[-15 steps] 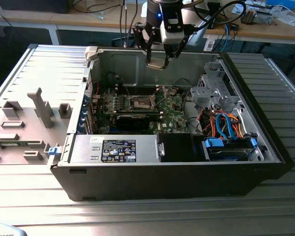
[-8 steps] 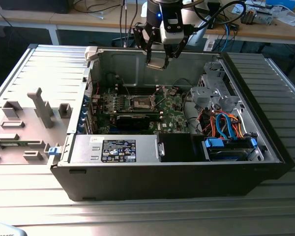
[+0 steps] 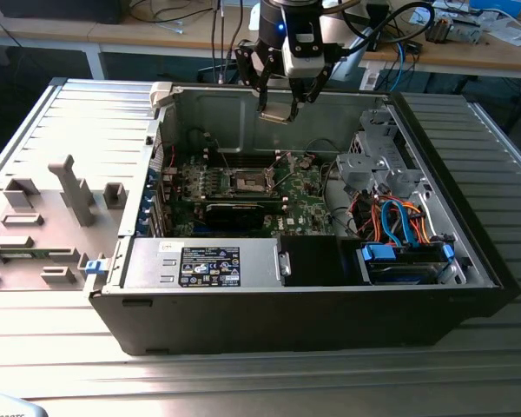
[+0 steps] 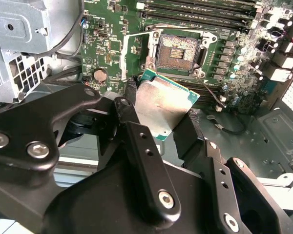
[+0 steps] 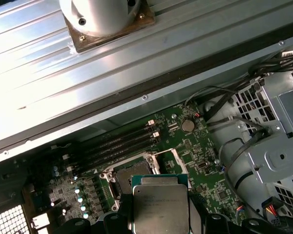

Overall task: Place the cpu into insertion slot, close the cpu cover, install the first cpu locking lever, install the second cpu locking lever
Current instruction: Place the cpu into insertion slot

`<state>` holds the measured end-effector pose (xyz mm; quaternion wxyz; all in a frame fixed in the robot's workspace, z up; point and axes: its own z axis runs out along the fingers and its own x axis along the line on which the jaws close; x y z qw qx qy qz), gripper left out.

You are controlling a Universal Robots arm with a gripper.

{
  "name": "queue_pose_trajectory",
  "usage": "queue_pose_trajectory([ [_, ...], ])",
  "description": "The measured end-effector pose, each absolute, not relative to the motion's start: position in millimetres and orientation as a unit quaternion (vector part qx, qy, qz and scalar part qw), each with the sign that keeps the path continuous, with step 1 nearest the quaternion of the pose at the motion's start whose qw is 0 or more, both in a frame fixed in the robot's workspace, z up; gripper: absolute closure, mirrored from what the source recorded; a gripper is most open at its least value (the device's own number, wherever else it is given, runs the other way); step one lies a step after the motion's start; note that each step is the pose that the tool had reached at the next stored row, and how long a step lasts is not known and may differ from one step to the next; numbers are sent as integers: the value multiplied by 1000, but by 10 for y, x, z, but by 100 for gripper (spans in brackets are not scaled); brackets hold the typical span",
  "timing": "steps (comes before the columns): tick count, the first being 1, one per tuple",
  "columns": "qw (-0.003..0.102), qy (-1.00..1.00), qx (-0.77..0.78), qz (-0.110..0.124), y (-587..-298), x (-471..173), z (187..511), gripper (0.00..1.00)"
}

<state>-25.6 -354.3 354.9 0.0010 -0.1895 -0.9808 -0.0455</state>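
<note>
Gripper [image 3: 281,110] over the open computer case [image 3: 286,317], jaws clamped on two opposite edges of the cpu [image 3: 276,114]. In the second wrist view the cpu [image 4: 161,105] is tilted, silvery top showing, green rim visible. It hangs in the air above the green motherboard [image 3: 306,205], apart from the insertion slot [image 3: 247,181], whose dark centre is uncovered [image 4: 178,51]. Case sits on a ribbed metal tabletop [image 3: 243,382].

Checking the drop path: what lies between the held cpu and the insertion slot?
Nothing: in the second wrist view the cpu hangs clear of the open insertion slot, with only bare green motherboard between them.
</note>
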Motion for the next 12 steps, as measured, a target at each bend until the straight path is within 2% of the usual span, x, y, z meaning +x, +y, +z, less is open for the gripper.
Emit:
queue_pose_trajectory([
  [12, 1, -980, -194, -45, -3543, -256, 3547, 45],
])
